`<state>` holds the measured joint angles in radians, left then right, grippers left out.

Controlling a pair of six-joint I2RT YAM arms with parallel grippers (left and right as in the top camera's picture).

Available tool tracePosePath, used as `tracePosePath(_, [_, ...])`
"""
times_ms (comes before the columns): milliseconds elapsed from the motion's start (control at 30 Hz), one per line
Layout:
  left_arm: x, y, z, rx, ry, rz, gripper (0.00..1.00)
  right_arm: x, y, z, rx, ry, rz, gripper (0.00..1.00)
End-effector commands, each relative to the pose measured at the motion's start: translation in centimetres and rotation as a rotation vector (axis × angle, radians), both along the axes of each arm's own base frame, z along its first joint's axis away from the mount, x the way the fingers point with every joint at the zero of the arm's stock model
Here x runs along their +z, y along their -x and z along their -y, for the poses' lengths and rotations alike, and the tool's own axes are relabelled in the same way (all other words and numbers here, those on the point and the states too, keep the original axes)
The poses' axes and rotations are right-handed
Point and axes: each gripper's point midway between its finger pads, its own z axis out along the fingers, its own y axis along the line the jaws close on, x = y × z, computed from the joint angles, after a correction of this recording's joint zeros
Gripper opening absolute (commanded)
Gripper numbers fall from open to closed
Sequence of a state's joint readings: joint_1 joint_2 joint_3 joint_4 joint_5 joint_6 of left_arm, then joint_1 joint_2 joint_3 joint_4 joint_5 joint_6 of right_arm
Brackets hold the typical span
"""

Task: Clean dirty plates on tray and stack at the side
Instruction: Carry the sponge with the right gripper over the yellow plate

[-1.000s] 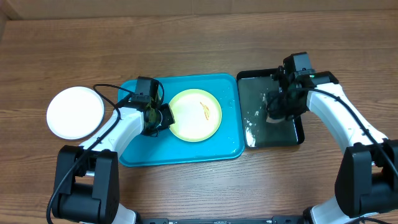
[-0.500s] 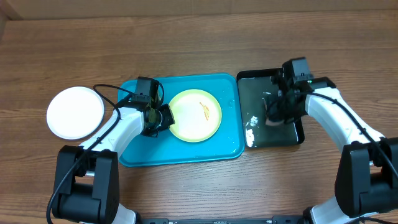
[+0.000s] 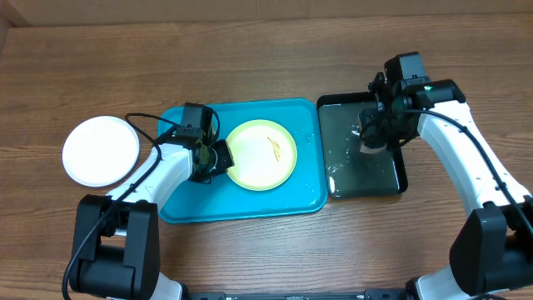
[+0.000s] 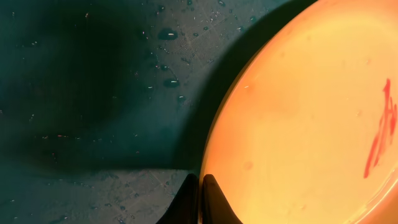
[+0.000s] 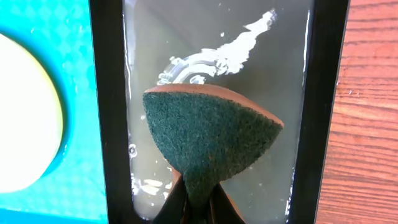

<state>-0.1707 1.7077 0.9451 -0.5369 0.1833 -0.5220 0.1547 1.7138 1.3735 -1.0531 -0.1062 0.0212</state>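
A pale yellow plate [image 3: 261,154] with an orange-red smear [image 3: 274,147] lies on the turquoise tray [image 3: 241,204]. My left gripper [image 3: 223,156] is at the plate's left edge. In the left wrist view its fingertips [image 4: 200,186] are shut on the rim of the yellow plate [image 4: 311,124], and the smear [image 4: 379,137] shows at the far right. A white plate [image 3: 101,150] rests on the table left of the tray. My right gripper [image 3: 372,137] hangs over the black tray, shut on a green scouring sponge [image 5: 208,137] that bulges above its jaws [image 5: 198,199].
The glossy black tray [image 3: 402,171] stands right of the turquoise tray and holds shallow water with white foam [image 5: 239,43]. Its black rim [image 5: 112,93] separates it from the turquoise tray [image 5: 62,37]. Water drops dot the turquoise surface [image 4: 93,93]. Bare wooden table surrounds both trays.
My right gripper has risen and moved toward the far end of the black tray with the sponge. The left arm and the yellow plate have stayed in place.
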Motion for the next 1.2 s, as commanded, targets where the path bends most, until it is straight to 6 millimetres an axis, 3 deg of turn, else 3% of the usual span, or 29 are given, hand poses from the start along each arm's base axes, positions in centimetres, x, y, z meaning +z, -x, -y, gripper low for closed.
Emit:
tracePosePath(0, [0.1,-0.3,0.3,0.002,0.005,0.005,0.04,0.2,0.0,-0.5,0.018,-0.012,0.024,0.04])
tracePosePath(333, [0.2,-0.4,0.7,-0.003,0.024,0.006,0.04,-5.3,1.3,-0.3,0.007,-0.013,0.011,0.04])
tracePosePath(433, [0.2,-0.4,0.6,-0.003,0.024,0.006,0.04,-5.6,1.3,-0.3,0.007,-0.015,0.019,0.04])
tracePosePath(633, [0.2,-0.4,0.6,-0.003,0.023,0.009,0.04,-2.2,-0.4,-1.0,0.013,-0.043,0.055,0.04])
tracePosePath(767, [0.2,-0.5,0.6,-0.002,0.020,0.012,0.04,1.7,-1.2,-2.7,0.040,-0.137,0.072,0.04])
tracePosePath(900, [0.2,-0.5,0.6,-0.002,0.021,0.013,0.04,3.7,-1.1,-4.6,0.079,-0.191,0.077,0.04])
tracePosePath(1167, [0.3,-0.6,0.6,-0.003,0.022,0.016,0.04,4.8,0.7,-12.9,0.276,-0.297,0.112,0.04])
